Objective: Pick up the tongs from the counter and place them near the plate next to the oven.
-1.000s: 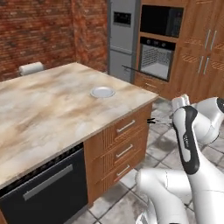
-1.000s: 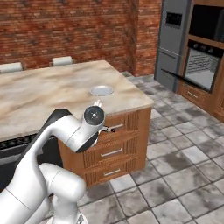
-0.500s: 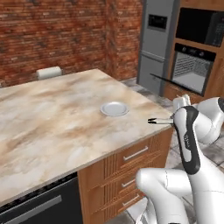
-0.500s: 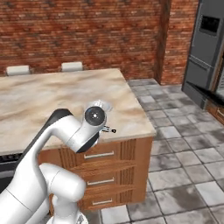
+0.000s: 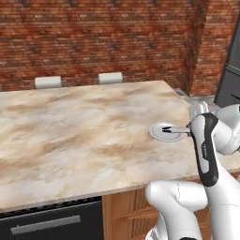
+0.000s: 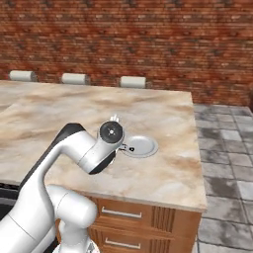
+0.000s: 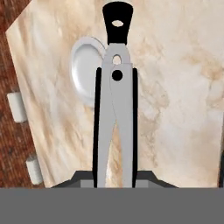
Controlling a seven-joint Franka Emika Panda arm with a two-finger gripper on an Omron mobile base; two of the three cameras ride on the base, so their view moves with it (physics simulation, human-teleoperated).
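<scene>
Silver-grey tongs [image 7: 115, 109] were already clamped between the gripper [image 7: 115, 175] fingers, carried above the counter [image 5: 70, 136] and overlapping the plate's [image 7: 85, 72] edge, so only the lowering and release beside it remained.

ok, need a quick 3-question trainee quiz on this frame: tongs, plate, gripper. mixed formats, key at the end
1. True or false: the tongs lie flat on the counter.
2. The gripper is: A) open and empty B) shut on the tongs C) shut on the plate.
3. Fill in: in the hand view, the tongs' black tip reaches past the round ____.

Key
1. False; the gripper holds them above the counter.
2. B
3. plate
</scene>
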